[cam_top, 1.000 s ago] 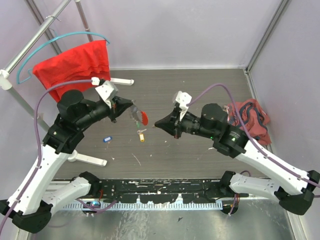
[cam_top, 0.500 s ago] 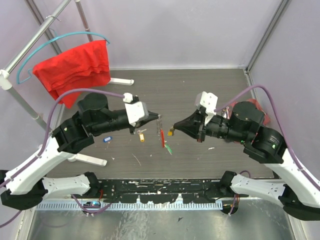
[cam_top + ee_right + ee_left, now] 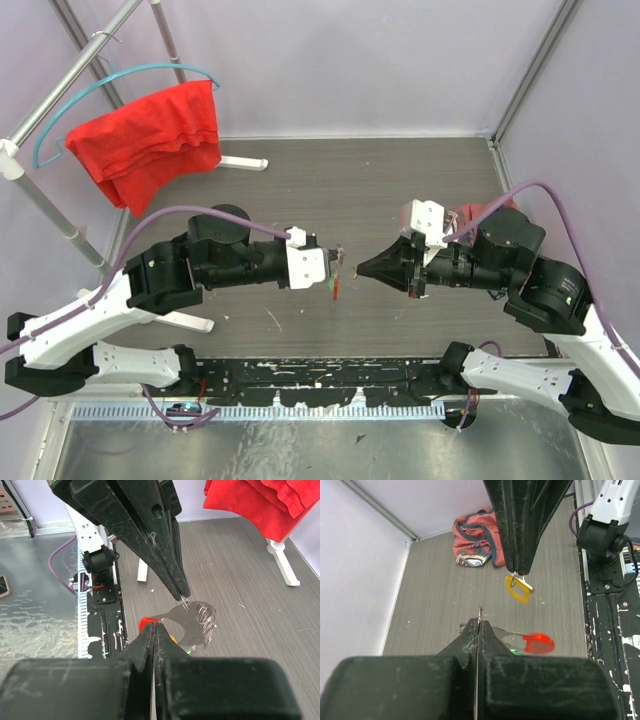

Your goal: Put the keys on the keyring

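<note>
Grey table (image 3: 400, 190) below; my left gripper (image 3: 479, 624) pinches the keyring's (image 3: 538, 642) thin, likely springy wire, right gripper (image 3: 517, 570) clamps a light yellow key (image 3: 516, 589) by its small metal ring.

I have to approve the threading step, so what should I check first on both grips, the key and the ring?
1. Hold of the left gripper on the keyring: ok, jaws shut on its wire.
2. Hold of the right gripper on the yellow-tagged key: ok, it hangs from the tips.
3. Key apart from the keyring, free to approach: ok.
4. Key's hole lined up with the keyring's opening: cannot tell.
5. Key threaded on: not ok.
</note>
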